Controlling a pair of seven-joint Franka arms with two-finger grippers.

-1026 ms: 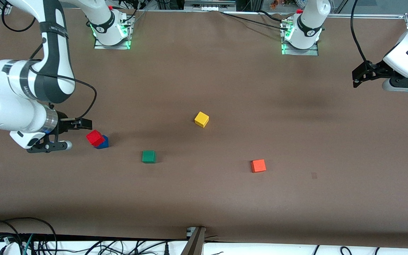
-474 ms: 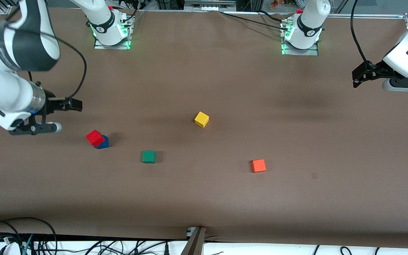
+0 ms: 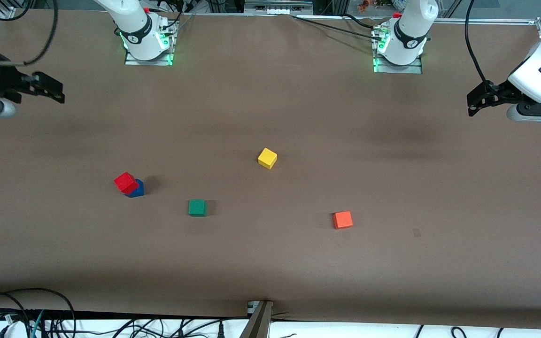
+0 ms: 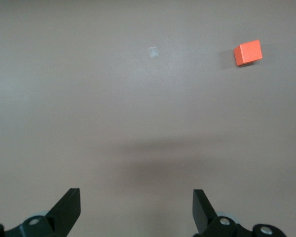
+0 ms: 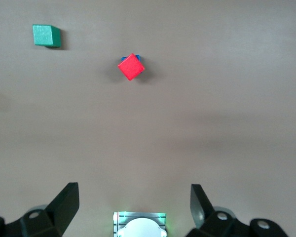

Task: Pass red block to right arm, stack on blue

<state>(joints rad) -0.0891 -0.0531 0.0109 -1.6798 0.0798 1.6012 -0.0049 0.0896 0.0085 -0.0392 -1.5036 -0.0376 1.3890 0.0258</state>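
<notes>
I see the red block (image 3: 125, 182) resting on the blue cube (image 3: 136, 188), near the green cube (image 3: 197, 207). Right hand (image 3: 47, 89) and left hand (image 3: 479, 99) both hang wide, empty. No writing reads.

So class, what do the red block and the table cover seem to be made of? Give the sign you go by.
Red block: probably painted wood or hard plastic, going by its sharp edges and flat, even, matte colour; the look leaves it open. Table cover: seemingly brown paper or thin matte sheet, dull with no glare and faint soft shading across it.
</notes>
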